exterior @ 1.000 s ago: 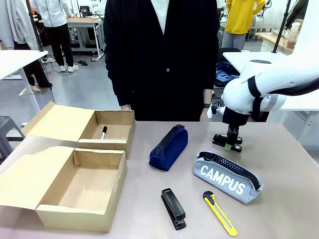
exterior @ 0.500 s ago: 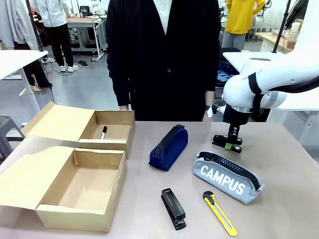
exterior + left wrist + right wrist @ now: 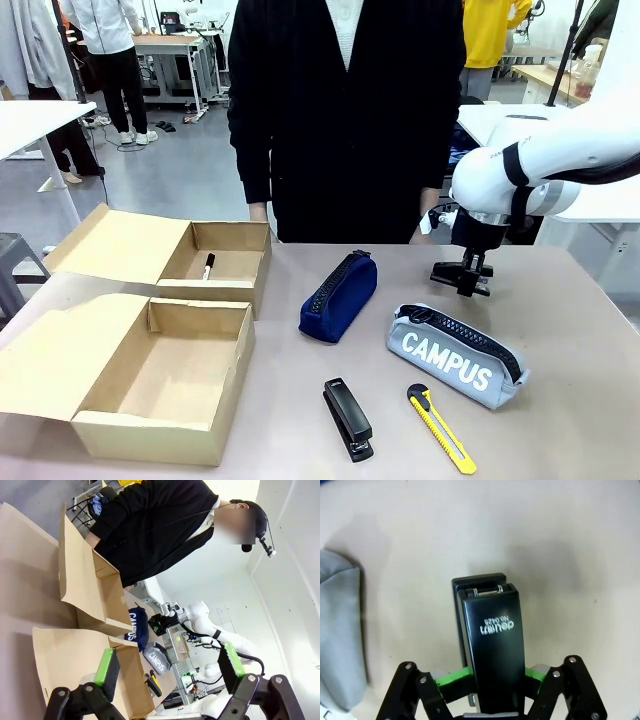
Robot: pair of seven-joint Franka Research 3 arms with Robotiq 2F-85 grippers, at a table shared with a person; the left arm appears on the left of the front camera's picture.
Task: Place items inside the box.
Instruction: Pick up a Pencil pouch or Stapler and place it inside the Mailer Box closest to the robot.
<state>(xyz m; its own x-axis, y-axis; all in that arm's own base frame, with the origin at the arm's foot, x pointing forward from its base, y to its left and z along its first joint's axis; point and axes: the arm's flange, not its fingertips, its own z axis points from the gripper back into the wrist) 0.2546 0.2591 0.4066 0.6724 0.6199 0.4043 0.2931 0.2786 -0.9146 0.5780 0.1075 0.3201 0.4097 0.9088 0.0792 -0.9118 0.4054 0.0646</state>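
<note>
Pinching black stapler across its body with right end effector, just beyond grey CAMPUS pouch. Likely stiff, dense, smooth-sided; could pivot, so best gripped mid-length. Holding left end effector spread, empty.

Lower centre: black stapler. Lower right: utility knife, yellow with black tip and slider. Grey pouch, white CAMPUS lettering, black zip. Navy pouch, dark zip. Boxes at left, plain brown cardboard. Tabletop dull pinkish grey. Right arm white, black bands. Right claw black, green pads. Second stapler black, pale print. Left claw black, green pads. Person: black jacket, white shirt.
</note>
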